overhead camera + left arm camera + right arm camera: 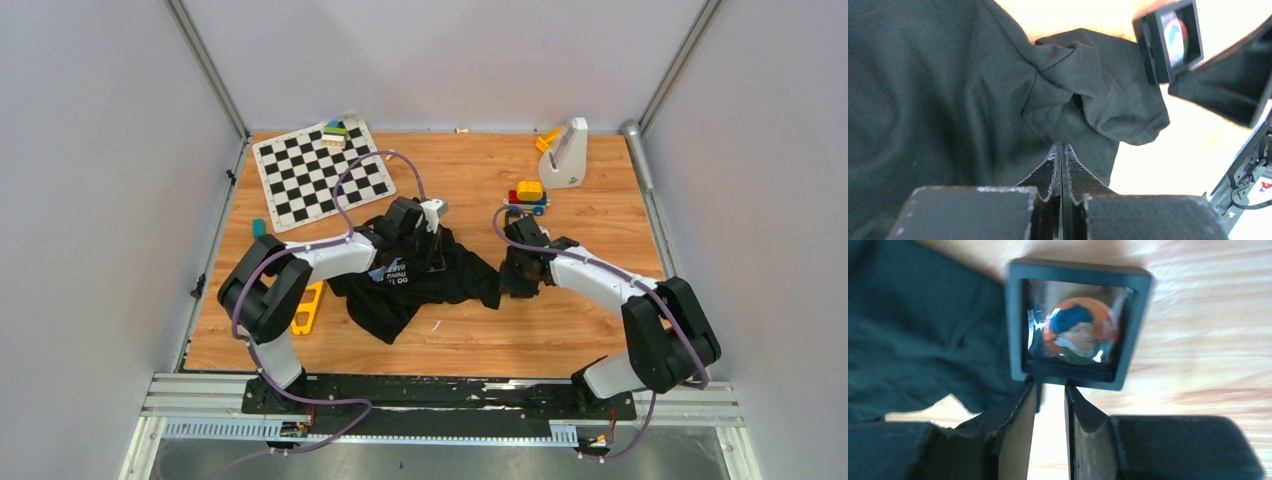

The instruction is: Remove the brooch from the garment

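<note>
left gripper [1062, 146] clenched, tips down on the garment [948, 100], likely pinning the cloth; right gripper [1050, 387] jaws parted, nothing between them, just short of the black frame [1015, 325] holding the brooch [1078, 330]; frame lies on the desk [1208, 340] at the garment's edge, so removal looks done

One garment [420, 285], one brooch [1079, 331], one black frame [1078, 271], one checkerboard [322, 172].
</note>
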You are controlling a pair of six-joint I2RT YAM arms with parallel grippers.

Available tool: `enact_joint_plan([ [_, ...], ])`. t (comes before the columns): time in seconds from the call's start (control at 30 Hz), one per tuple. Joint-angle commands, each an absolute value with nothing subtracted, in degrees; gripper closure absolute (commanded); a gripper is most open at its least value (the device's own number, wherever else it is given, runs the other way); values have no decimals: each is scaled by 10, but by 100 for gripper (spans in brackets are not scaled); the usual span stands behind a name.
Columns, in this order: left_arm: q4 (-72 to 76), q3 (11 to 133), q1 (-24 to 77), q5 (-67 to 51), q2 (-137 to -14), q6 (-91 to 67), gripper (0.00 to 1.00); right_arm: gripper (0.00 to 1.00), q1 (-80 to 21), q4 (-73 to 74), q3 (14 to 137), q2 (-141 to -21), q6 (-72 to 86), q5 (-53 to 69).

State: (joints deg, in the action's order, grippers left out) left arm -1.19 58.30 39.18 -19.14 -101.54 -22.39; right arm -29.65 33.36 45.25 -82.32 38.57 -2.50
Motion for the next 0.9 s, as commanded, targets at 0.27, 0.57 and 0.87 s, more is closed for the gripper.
enact_joint_plan([
  [0.27, -56, 529, 339, -107, -827, -200, 97, 56, -184, 290, 580, -893, 281, -33],
  [0.57, -39, 416, 306, 145, -610, -155, 15, 11, -181, 227, 509, -704, 243, -106],
  [0.87, 143, 261, 257, 322, -473, -15, 1, 4, -134, -158, 271, -554, 139, -226],
])
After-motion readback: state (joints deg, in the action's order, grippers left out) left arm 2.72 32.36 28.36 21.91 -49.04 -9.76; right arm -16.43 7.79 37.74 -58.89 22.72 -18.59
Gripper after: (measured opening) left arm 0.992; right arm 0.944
